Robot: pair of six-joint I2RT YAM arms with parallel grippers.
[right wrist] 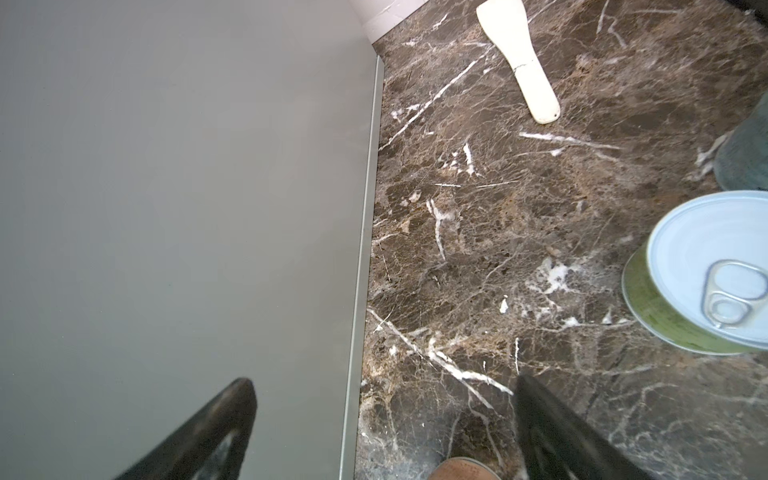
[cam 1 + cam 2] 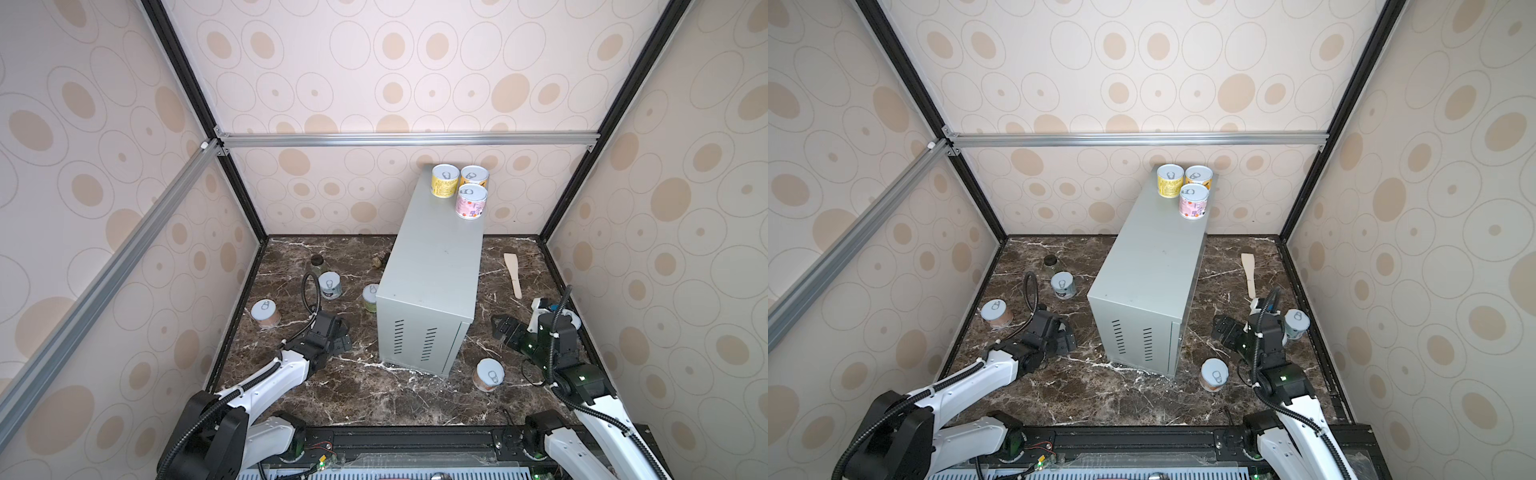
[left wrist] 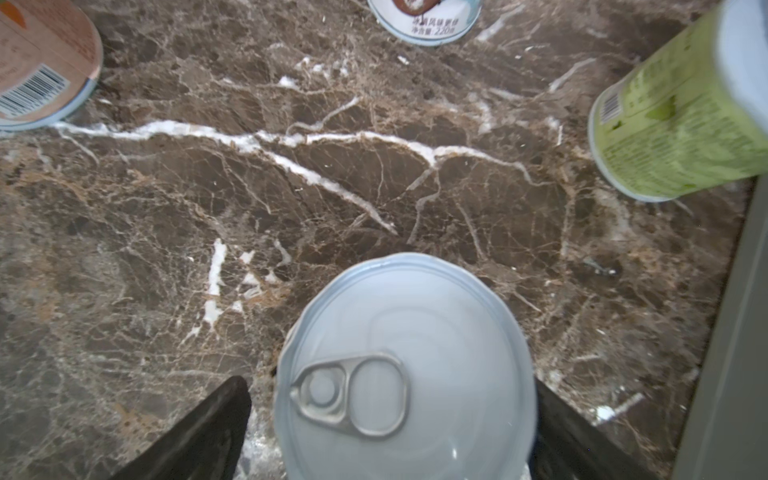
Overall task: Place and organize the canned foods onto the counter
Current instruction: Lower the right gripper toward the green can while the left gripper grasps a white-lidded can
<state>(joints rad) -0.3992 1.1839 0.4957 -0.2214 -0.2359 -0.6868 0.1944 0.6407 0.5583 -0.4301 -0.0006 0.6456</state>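
Left wrist view: the left gripper, jaws spread, straddles an upright tin on the marble table beside the grey box, whose far end carries three tins; the right gripper, also spread, hangs at its other side.

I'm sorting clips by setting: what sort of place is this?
Likely a mock kitchen built inside a robot test booth, not a real home: wallpapered panels on a bare aluminium frame, a marble-look floor, and a grey metal box standing in as the counter.

Both top views look down from high, sharing the counter; wrist views close, seemingly downward.
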